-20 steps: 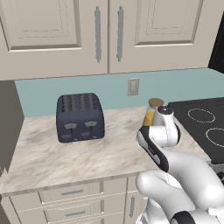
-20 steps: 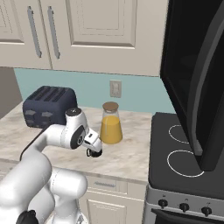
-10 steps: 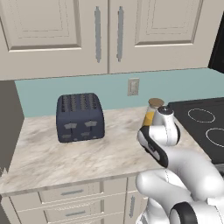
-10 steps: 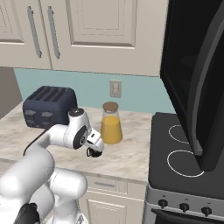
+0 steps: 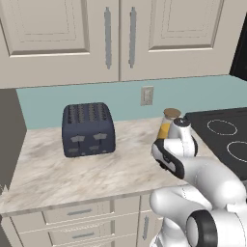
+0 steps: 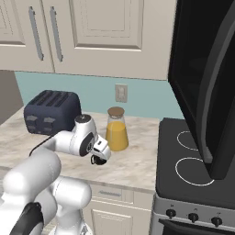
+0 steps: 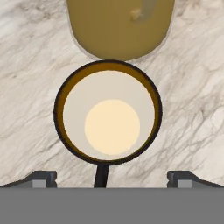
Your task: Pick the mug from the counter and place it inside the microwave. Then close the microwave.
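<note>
mug [image 7: 107, 117]: round, black rim, pale inside, thin handle | counter [image 7: 30, 65]: veined marble | flask [image 7: 120, 26]: amber, beside mug | gripper [image 7: 111, 178]: pointing down over mug, jaws wide, empty

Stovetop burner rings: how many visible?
2 in full view: white rings on the black stovetop, a far ring and a near ring. More may lie behind the open microwave door.

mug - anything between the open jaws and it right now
Nothing visible. In the hand view the mug sits upright on the counter straight ahead of the open gripper, with bare space between. The flask stands just behind the mug, not in the way.
</note>
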